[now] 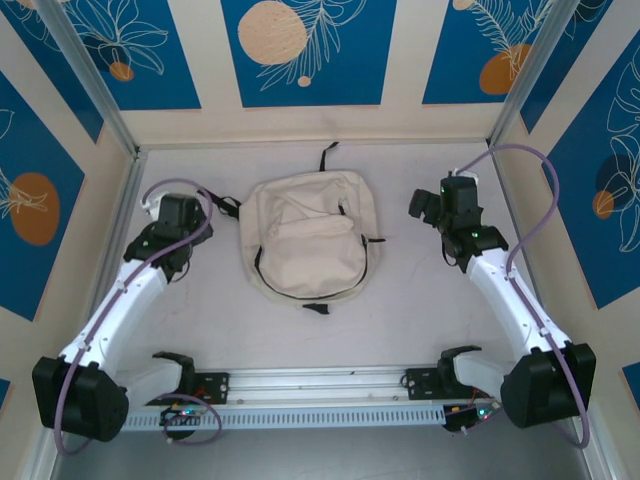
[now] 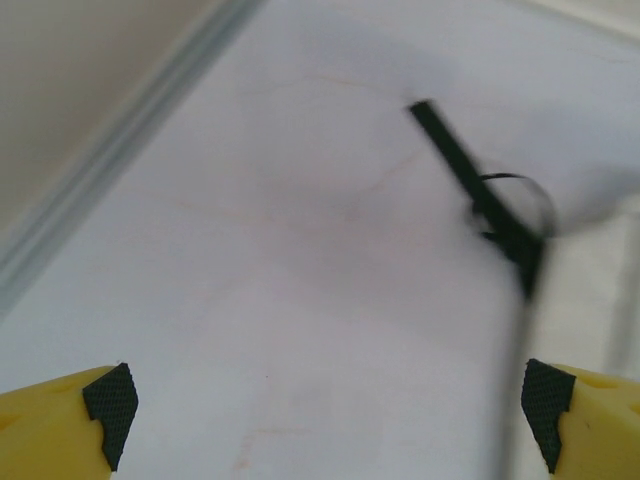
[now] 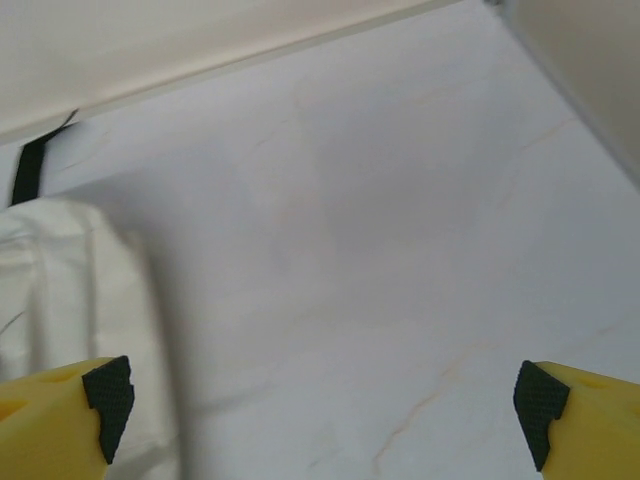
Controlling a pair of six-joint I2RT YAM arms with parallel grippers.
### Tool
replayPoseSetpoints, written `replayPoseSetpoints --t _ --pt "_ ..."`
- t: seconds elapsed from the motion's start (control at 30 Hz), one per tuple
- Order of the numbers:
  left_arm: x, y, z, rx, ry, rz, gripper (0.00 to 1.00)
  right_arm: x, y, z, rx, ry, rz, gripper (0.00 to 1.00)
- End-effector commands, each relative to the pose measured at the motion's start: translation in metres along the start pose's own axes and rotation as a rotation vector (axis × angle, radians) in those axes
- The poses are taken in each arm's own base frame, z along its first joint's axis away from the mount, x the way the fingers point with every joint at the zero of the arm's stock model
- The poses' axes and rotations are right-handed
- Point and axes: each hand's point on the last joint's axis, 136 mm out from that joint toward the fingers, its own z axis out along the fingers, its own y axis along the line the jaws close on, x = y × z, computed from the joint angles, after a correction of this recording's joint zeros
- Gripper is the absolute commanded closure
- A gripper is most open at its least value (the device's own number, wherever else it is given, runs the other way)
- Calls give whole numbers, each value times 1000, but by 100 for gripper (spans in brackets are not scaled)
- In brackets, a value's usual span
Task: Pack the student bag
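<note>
Student bag (image 1: 310, 245) between both, ungripped | left gripper (image 2: 325, 410) spread wide, empty | right gripper (image 3: 325, 410) same

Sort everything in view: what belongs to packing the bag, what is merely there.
Job: cream backpack, its black strap, left gripper, right gripper, both open.
Not the job: table, mounting rail, blue patterned wall panels.

Student bag (image 1: 308, 245) centred on table (image 1: 410, 325)

A: Left wrist view: black strap (image 2: 478, 190) blurred, lower end smeared out.
B: Right wrist view: bag (image 3: 70, 300) cut by left edge; fingers (image 3: 108, 395) cropped at bottom.
</note>
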Motion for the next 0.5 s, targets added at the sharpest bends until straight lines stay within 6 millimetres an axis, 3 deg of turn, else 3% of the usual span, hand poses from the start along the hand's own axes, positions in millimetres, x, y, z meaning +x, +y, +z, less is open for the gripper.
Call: replayPoseSetpoints --t 0.0,0.13,0.23,0.47 --pt "-20 25 2 -107 -170 12 0 -16 -27 8 87 -132 62 1" --pt "-11 31 14 -131 -225 90 0 11 -34 30 69 -175 16 1" --pt "-4 25 28 -102 -246 146 0 26 -33 41 43 -218 -28 1" --pt "9 -12 58 61 -306 294 0 54 -17 68 -66 -201 -118 1"
